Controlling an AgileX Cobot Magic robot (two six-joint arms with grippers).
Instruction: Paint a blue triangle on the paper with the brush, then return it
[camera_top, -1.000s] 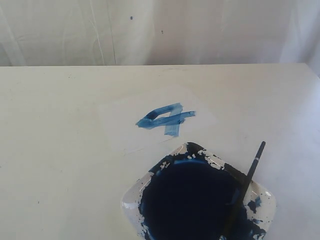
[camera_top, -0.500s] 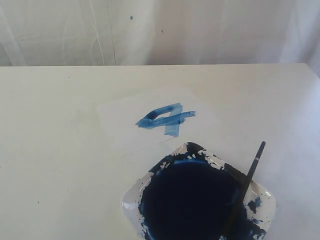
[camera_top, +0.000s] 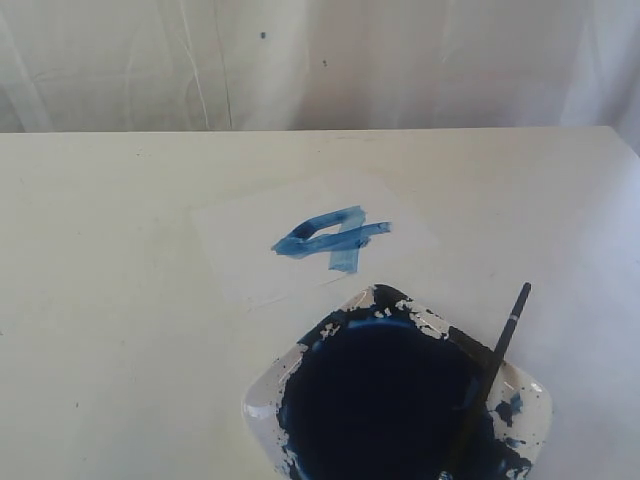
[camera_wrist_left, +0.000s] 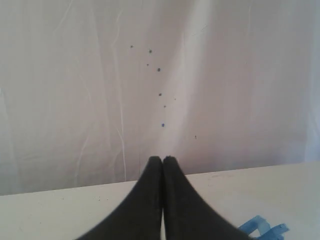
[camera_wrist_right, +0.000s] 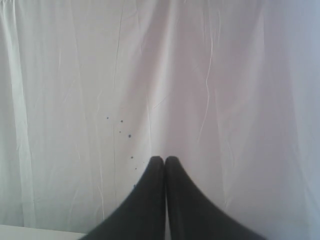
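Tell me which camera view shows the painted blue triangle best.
The exterior view. The blue triangle appears whole there, on the paper, just beyond the paint dish. The left wrist view catches only a cropped sliver of it beside the shut left end effector. The right wrist view shows none of it.

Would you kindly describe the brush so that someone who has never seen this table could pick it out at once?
Find the white dish of dark blue paint low in the exterior view. The brush lies slanted across the dish's right rim, its upper end sticking out over the table. It is the only long, thin black stick, with a short silver band near that end.
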